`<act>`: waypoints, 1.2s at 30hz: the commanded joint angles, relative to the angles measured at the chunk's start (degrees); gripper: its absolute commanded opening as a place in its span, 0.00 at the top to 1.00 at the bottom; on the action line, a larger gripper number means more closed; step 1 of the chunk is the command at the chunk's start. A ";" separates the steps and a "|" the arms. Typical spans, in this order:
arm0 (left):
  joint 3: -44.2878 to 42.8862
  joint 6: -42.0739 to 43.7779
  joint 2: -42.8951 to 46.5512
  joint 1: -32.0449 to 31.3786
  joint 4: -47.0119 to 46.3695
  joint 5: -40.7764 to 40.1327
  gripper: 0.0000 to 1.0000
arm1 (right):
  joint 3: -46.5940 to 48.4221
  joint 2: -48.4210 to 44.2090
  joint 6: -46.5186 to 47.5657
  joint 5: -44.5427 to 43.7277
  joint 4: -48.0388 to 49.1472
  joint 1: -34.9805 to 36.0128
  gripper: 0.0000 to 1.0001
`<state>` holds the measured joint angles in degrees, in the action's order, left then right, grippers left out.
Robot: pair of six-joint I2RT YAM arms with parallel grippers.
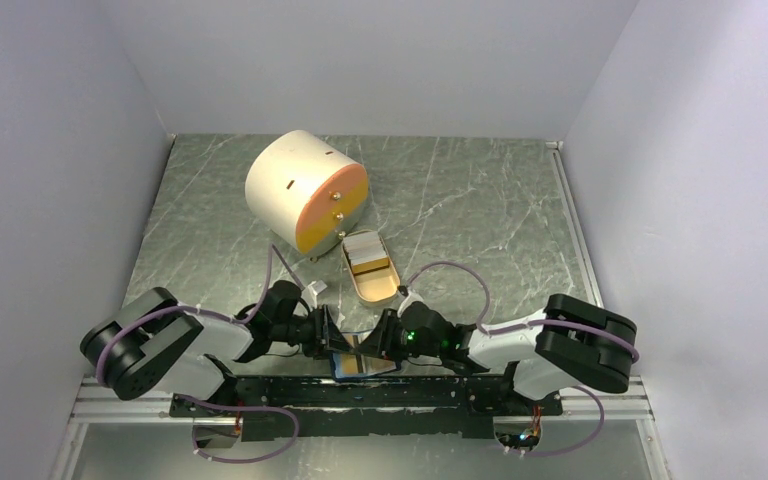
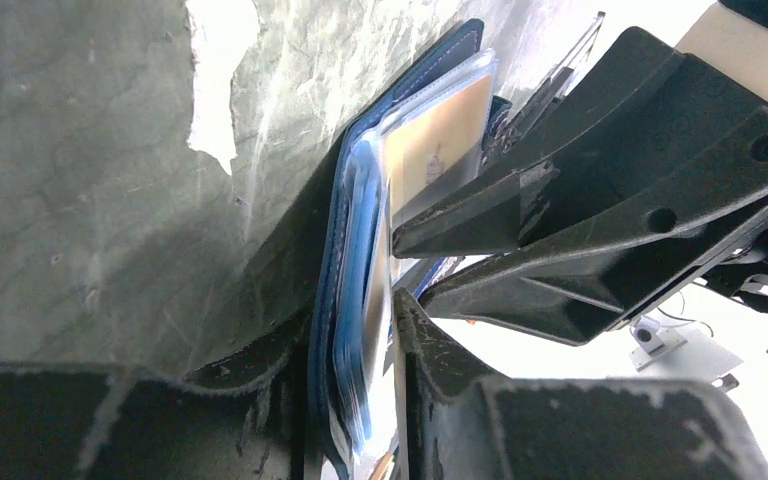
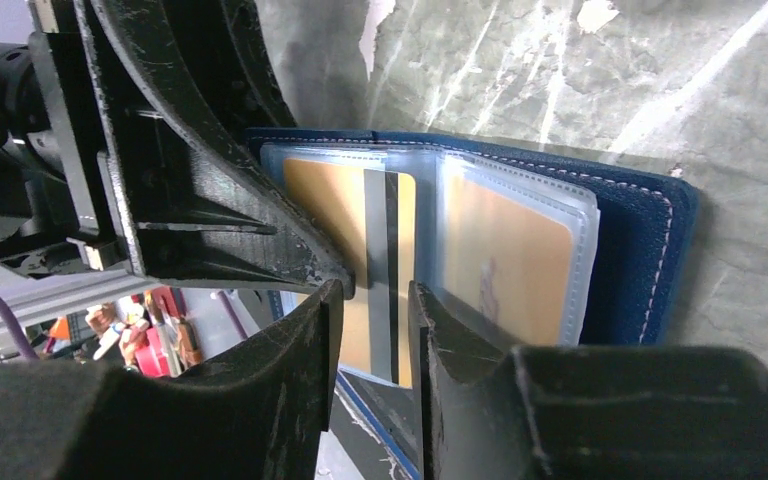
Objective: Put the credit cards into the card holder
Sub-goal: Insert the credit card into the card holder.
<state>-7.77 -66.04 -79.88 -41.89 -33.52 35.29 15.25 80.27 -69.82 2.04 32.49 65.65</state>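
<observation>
The dark blue card holder point(image 1: 360, 365) lies open at the table's near edge between both arms. Its clear sleeves hold tan cards, one with a grey stripe point(image 3: 380, 250). My left gripper point(image 1: 332, 345) is part open around the card holder point(image 2: 345, 250), which shows edge-on between its fingers point(image 2: 430, 380). Beside it, my right gripper point(image 3: 372, 295) stands open, its jaws apart just in front of the striped card and the blue cover point(image 3: 640, 250). Its fingers point(image 2: 580, 200) touch the sleeves. Whitish credit cards point(image 1: 364, 251) lie stacked in the tan oval dish point(image 1: 372, 290).
A big cream cylinder with an orange face point(image 1: 305, 190) lies on its side behind the dish. The grey marbled table point(image 1: 480, 200) is walled on three sides. A metal rail point(image 1: 360, 395) runs along the near edge under the arms.
</observation>
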 commanded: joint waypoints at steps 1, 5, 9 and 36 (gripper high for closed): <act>-1.13 0.87 -0.38 -0.50 -2.24 0.94 0.68 | -0.99 -1.43 -0.11 -0.42 3.58 0.30 0.67; -1.50 0.71 -1.36 -0.64 -2.97 1.15 0.68 | -0.89 -1.95 0.58 0.02 4.56 0.28 0.69; -2.37 0.88 -0.97 -0.57 -2.42 1.95 0.66 | -1.65 -2.52 1.07 -1.03 3.13 0.32 0.69; -4.46 3.76 12.14 -0.54 12.20 -1.11 0.65 | -1.76 -9.66 5.61 -10.49 -14.83 0.19 0.81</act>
<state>-10.52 -63.35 -68.88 -42.22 -21.80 34.33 13.43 69.60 -65.04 -6.96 18.31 65.69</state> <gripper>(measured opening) 0.335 0.193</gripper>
